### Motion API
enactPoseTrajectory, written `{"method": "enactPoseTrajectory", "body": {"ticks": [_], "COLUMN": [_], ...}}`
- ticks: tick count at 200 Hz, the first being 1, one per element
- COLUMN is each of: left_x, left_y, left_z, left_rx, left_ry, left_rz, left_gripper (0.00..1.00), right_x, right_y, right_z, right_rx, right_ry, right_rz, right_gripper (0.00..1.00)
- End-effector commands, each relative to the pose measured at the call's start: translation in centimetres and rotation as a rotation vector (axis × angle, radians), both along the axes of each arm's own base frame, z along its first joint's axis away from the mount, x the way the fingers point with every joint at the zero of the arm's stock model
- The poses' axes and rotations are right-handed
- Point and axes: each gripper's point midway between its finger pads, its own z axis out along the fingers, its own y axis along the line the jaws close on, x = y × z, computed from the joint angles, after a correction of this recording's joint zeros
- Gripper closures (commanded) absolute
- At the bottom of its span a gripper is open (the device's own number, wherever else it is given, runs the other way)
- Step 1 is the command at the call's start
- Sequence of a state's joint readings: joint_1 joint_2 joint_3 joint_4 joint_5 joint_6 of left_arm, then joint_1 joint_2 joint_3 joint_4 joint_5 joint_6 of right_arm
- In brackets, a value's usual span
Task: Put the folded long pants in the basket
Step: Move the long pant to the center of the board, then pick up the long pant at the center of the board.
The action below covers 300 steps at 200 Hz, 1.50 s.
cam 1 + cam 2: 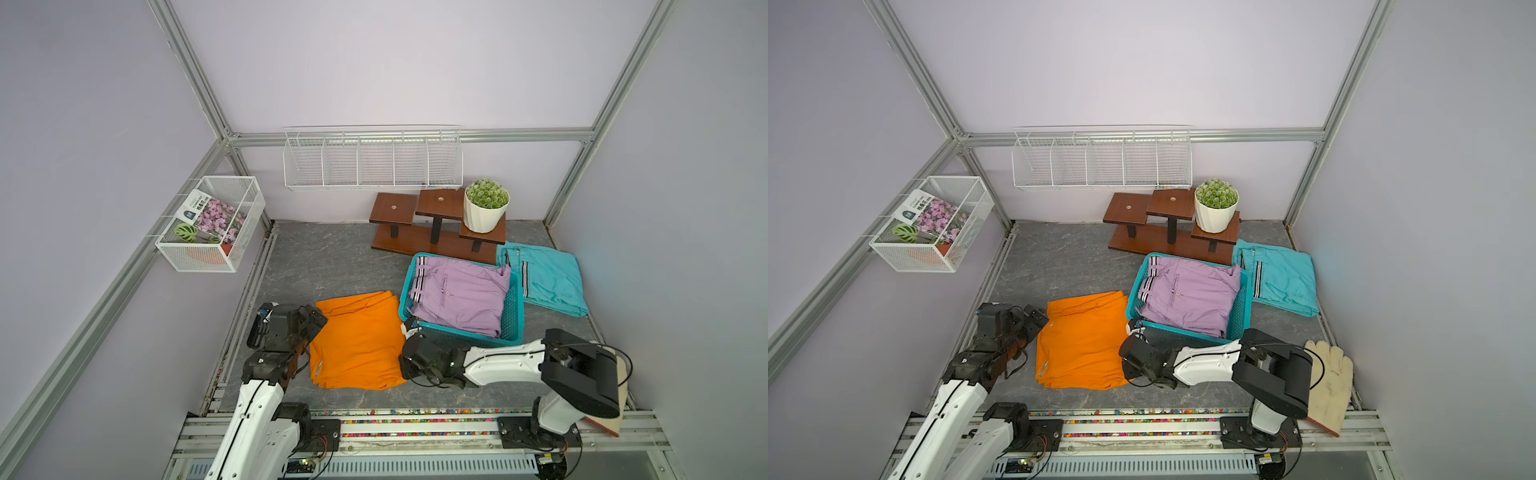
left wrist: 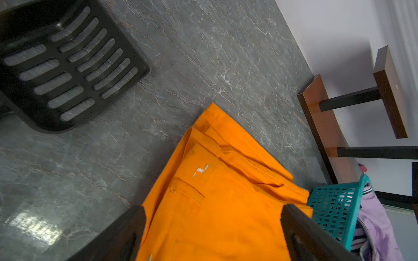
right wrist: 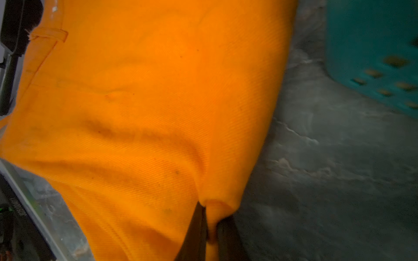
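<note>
**Stock on the table: containers, contents, claws**

1. Basket (image 1: 512,318), turquoise plastic grid, just to 3 o'clock of the table's centre. It holds the lilac pants (image 1: 461,291), which lie folded with the striped waistband toward 11 o'clock and fill the opening. I cannot tell what lies beneath them.
2. Orange pants (image 1: 357,345), folded flat on the grey table at 8 o'clock of the basket, just beside its wall.
3. Turquoise pants (image 1: 548,278), folded on the table at 3 o'clock of the basket.
4. Right gripper (image 3: 212,212): jaws pinched together on a fold at the orange bundle's 3 o'clock edge.
5. Left gripper (image 2: 213,206): jaws wide apart, holding nothing, above the bundle's 9 o'clock edge.
6. White wire box (image 1: 195,259), on the wall at 10 o'clock. It holds a flower-printed packet (image 1: 216,216) and a green leaf.
7. Long wire rack (image 1: 374,166), on the back wall at 12 o'clock.
8. White pot (image 1: 482,218) with a green plant, on the wooden stand (image 1: 415,245) at 12 o'clock of the basket.
</note>
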<state>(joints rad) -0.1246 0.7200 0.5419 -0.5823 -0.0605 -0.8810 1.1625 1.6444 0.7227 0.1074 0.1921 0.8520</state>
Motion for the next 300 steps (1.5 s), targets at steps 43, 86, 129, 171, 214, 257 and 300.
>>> {"method": "enactPoseTrajectory", "body": {"ticks": [43, 86, 129, 171, 214, 257, 300], "left_x": [0.8, -1.5, -2.7, -2.1, -2.5, -2.6, -2.1], "left_y": [-0.2, -0.5, -1.1, -4.7, -5.0, -4.6, -4.3], "left_z": [-6.5, -9.1, -12.3, -15.4, -15.6, -15.2, -13.8], "left_rx": [-0.014, -0.063, -0.060, -0.213, -0.209, -0.188, -0.165], "left_ry": [0.213, 0.462, 0.537, 0.572, 0.581, 0.588, 0.575], "left_rz": [0.040, 0.101, 0.039, -0.110, -0.121, -0.118, -0.114], "left_gripper": [0.02, 0.03, 0.04, 0.13, 0.52, 1.00, 1.00], "right_x": [0.3, 1.4, 1.6, 1.6, 2.2, 2.6, 2.9], "right_y": [-3.5, -3.0, -1.4, -1.2, -1.2, -0.4, 0.4], "right_z": [-3.6, -1.9, -0.6, 0.1, 1.1, 1.8, 3.6], "right_rx": [-0.210, -0.160, -0.096, -0.099, -0.095, -0.084, -0.043], "right_ry": [0.026, -0.005, -0.030, -0.040, -0.073, -0.081, -0.101], "right_rz": [-0.053, -0.053, -0.006, 0.003, -0.013, -0.002, 0.020], "right_gripper": [1.00, 1.00, 1.00, 1.00, 1.00, 1.00, 1.00]}}
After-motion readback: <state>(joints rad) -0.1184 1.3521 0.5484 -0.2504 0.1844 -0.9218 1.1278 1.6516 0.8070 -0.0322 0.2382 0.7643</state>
